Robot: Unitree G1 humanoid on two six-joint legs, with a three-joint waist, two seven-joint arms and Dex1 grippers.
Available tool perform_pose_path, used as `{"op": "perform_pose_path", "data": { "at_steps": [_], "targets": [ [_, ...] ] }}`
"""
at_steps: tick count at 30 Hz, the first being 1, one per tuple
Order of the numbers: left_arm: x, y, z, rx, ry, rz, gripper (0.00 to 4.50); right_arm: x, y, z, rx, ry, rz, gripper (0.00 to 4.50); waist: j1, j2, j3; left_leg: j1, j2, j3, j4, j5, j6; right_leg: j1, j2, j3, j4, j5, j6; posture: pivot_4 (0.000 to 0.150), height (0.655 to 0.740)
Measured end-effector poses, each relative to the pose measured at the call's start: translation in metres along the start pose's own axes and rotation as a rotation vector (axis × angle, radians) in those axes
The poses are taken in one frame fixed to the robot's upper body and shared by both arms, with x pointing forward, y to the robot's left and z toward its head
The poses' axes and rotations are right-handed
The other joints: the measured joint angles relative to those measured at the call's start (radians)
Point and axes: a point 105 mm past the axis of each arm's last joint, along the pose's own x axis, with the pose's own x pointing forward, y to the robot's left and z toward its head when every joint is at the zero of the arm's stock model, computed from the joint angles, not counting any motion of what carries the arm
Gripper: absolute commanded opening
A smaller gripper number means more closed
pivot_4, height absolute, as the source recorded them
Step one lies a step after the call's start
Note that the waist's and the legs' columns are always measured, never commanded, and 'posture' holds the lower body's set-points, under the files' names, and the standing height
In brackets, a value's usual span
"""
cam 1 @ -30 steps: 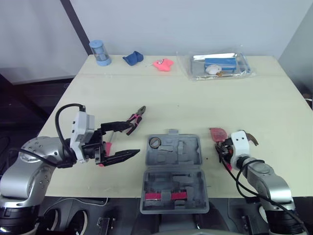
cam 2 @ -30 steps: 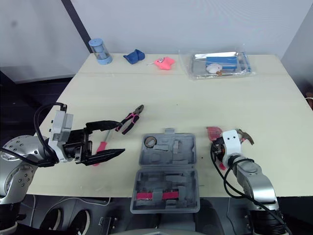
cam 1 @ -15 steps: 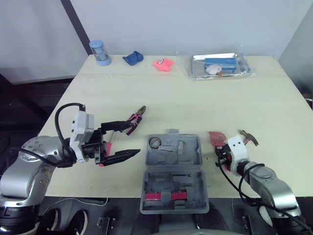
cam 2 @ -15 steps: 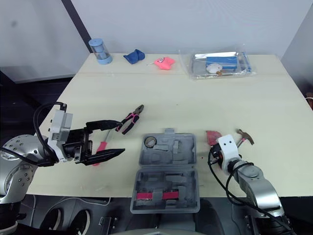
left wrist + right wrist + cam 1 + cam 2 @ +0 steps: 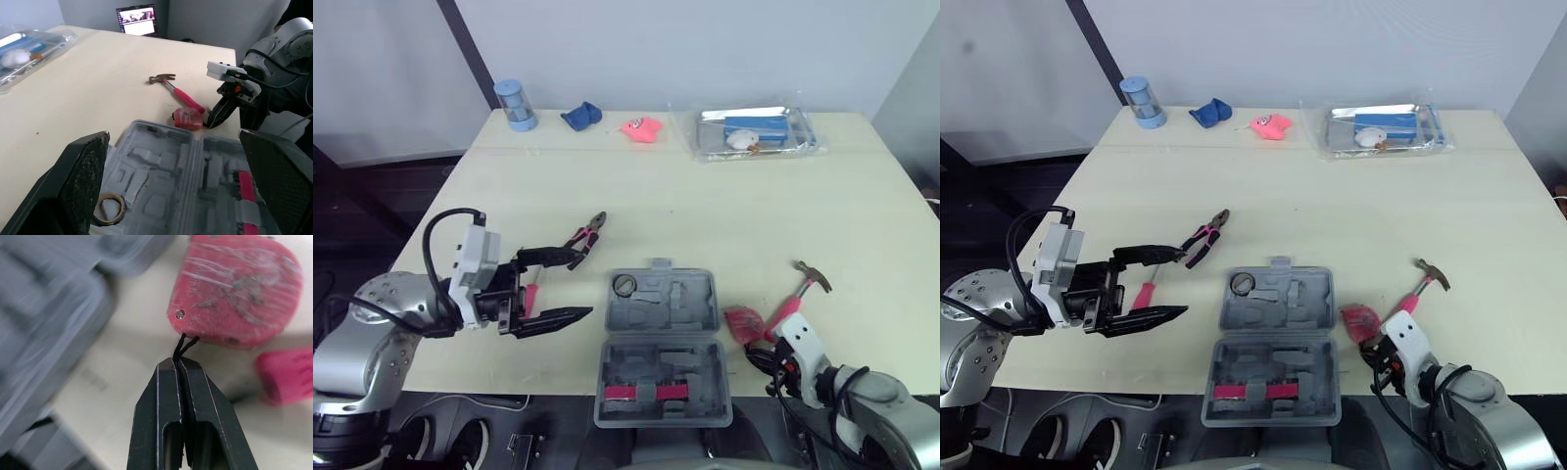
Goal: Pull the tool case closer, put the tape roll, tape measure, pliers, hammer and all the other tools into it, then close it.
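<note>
The grey tool case (image 5: 661,338) lies open near the table's front edge, with a tape roll (image 5: 625,285) in its far-left pocket. My left gripper (image 5: 570,286) is open just left of the case, over a pink-handled screwdriver (image 5: 530,292). The pink pliers (image 5: 585,237) lie beyond it. My right gripper (image 5: 178,363) is shut on the thin black cord of the red tape measure (image 5: 239,298), which rests beside the case's right edge (image 5: 744,321). The pink-handled hammer (image 5: 798,289) lies right of the tape measure.
Along the table's far edge stand a blue cup (image 5: 513,103), a blue object (image 5: 579,116), a pink toy (image 5: 641,128) and a clear bag of items (image 5: 756,132). The case's lid half overhangs the front table edge.
My right gripper has pulled back toward the front edge, dragging the tape measure by its cord nearer the case. My left gripper has hardly moved.
</note>
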Motion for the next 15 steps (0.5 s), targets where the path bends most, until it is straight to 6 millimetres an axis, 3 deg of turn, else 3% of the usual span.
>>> {"op": "perform_pose_path", "data": {
  "at_steps": [15],
  "targets": [
    [-0.009, -0.017, -0.009, -0.03, 0.042, -0.125, 4.5, -0.001, 0.008, -0.007, -0.024, 0.01, 0.08, 0.05, -0.001, 0.0, 0.0, 0.0, 0.0, 0.0, 0.0, 0.0, 0.0, 0.0, 0.0, 0.0, 0.0, 0.0, 0.0, 0.15, 0.74]
  ]
}}
